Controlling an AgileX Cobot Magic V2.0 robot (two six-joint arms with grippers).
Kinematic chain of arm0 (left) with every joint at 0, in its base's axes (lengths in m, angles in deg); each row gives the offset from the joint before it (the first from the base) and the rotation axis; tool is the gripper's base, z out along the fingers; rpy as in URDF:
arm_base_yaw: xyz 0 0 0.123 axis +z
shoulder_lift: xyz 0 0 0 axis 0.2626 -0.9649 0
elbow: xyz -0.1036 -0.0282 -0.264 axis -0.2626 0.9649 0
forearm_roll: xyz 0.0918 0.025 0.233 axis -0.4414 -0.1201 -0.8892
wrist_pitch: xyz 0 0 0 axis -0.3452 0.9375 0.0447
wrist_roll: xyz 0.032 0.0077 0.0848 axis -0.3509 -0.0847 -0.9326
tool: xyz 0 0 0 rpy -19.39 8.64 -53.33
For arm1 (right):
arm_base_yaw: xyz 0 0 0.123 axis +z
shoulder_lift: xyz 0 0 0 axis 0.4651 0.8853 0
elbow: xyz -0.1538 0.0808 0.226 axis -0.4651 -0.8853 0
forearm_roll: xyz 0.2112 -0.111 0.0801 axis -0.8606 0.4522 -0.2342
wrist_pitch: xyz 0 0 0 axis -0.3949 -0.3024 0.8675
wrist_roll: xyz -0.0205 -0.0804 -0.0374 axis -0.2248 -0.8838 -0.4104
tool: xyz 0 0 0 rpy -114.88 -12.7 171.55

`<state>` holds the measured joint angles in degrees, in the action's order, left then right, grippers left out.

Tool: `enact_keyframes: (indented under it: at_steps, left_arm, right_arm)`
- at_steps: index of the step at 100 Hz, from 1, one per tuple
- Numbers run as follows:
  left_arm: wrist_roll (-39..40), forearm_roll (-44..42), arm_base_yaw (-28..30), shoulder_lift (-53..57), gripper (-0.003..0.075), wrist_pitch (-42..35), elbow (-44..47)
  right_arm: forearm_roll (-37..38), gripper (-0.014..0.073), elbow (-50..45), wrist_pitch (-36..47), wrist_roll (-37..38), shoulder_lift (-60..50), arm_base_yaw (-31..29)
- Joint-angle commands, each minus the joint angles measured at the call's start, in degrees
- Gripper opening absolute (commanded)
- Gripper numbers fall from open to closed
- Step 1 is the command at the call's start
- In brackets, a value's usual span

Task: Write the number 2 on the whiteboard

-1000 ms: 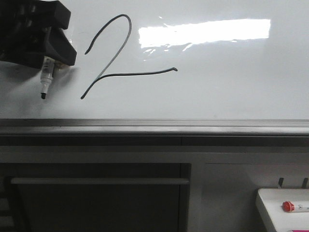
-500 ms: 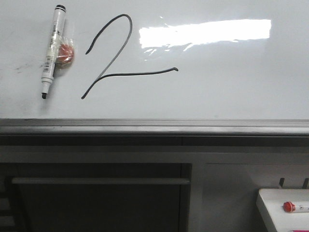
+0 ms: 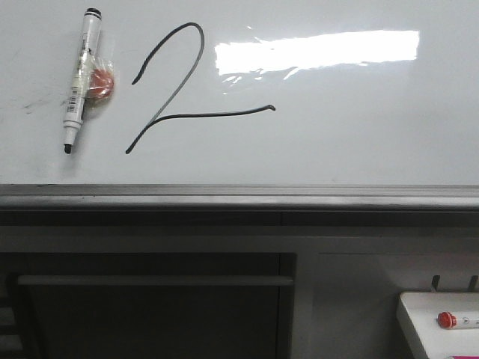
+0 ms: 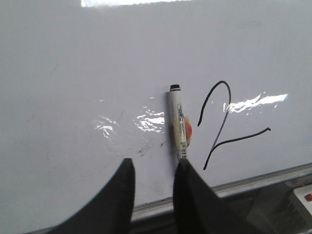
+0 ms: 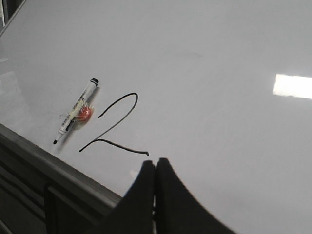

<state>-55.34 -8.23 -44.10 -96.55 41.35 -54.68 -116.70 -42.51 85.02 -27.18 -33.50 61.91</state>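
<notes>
The black number 2 (image 3: 174,86) is drawn on the whiteboard (image 3: 352,142); it also shows in the left wrist view (image 4: 222,122) and the right wrist view (image 5: 114,124). A white marker (image 3: 78,78) with a red blob beside it rests on the board left of the 2, tip down. It shows in the left wrist view (image 4: 176,124) and right wrist view (image 5: 75,117). My left gripper (image 4: 153,168) is open and empty, back from the board, its right finger in front of the marker's tip. My right gripper (image 5: 155,165) is shut and empty, near the tail of the 2. Neither gripper shows in the front view.
A grey metal ledge (image 3: 239,196) runs along the whiteboard's lower edge. A small white tray (image 3: 419,318) with a red-capped marker (image 3: 456,320) sits at the lower right. A bright glare (image 3: 314,48) lies on the board right of the 2.
Two seconds ago my left gripper held the marker at the board's upper left. It let go and left the front view. The marker stays on the board.
</notes>
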Motion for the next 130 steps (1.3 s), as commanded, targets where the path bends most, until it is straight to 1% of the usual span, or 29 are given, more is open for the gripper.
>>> enact_keyframes:
  at_steps: [1,3,22,92,104,109,114,115,116,120,121,122,123,125,127,128,130]
  left_arm:
    - [0.4,-0.4,-0.4,3.0,-0.0006,-4.2,1.6]
    - [0.4,-0.3,-0.4,3.6,-0.0023,-4.2,2.2]
    - [0.4,-0.1,-0.4,7.2,-0.002,-3.9,5.3]
    - [0.4,-0.1,-0.3,7.2,-0.002,-3.7,5.5]
    - [0.4,3.7,-0.3,7.2,-0.002,-4.9,7.9]
    - [-1.4,3.7,0.1,7.4,-0.002,-7.7,10.1]
    - [-4.8,4.0,0.9,7.5,-0.002,-13.3,13.6]
    - [-6.5,4.1,1.3,7.5,-0.002,-16.5,14.1]
    - [-6.5,4.2,1.4,7.5,-0.002,-16.5,14.6]
    - [-10.1,5.0,2.8,7.5,-0.002,-25.8,18.1]
    - [-10.1,5.3,3.0,7.5,-0.002,-25.8,19.4]
    - [-11.3,5.3,3.5,7.5,-0.002,-30.2,20.1]
    - [-11.3,5.5,3.8,7.5,-0.002,-30.2,20.7]
    - [-12.1,5.8,4.7,7.5,-0.002,-36.1,22.7]
    - [-12.2,6.1,5.6,7.5,-0.002,-40.3,24.7]
    - [-12.2,6.3,6.0,7.5,-0.002,-40.3,26.0]
    - [-12.2,6.6,7.0,7.5,-0.002,-44.3,27.3]
  right_arm:
    - [-0.8,-0.0074,1.0,2.2,-0.2,-0.3,-0.4]
    - [-1.1,-0.0074,1.0,2.0,-0.2,-0.3,-0.4]
    - [-1.7,-0.0074,1.0,2.0,-0.2,-0.3,-0.4]
    - [-1.7,-0.0074,1.0,2.0,-0.2,-0.3,-0.4]
    - [-1.7,-0.0074,1.0,2.0,-0.2,-0.3,-0.4]
    - [-1.7,-0.0074,1.0,2.0,-0.2,-0.3,-0.4]
    - [-1.7,-0.0074,1.0,2.0,-0.2,-0.3,-0.4]
    - [-1.7,-0.0074,1.0,2.0,-0.2,-0.3,-0.4]
    - [-1.7,-0.0074,1.0,2.0,-0.2,-0.3,-0.4]
    - [-1.7,-0.0074,1.0,2.0,-0.2,-0.3,-0.4]
    - [-1.7,-0.0074,1.0,2.0,-0.2,-0.3,-0.4]
    - [-1.7,-0.0074,1.0,2.0,-0.2,-0.3,-0.4]
    - [-1.7,-0.0074,1.0,2.0,-0.2,-0.3,-0.4]
    - [-1.7,-0.0074,1.0,2.0,-0.2,-0.3,-0.4]
    - [-1.7,-0.0074,1.0,2.0,-0.2,-0.3,-0.4]
    - [-1.7,-0.0074,1.0,2.0,-0.2,-0.3,-0.4]
    - [-1.7,-0.0074,1.0,2.0,-0.2,-0.3,-0.4]
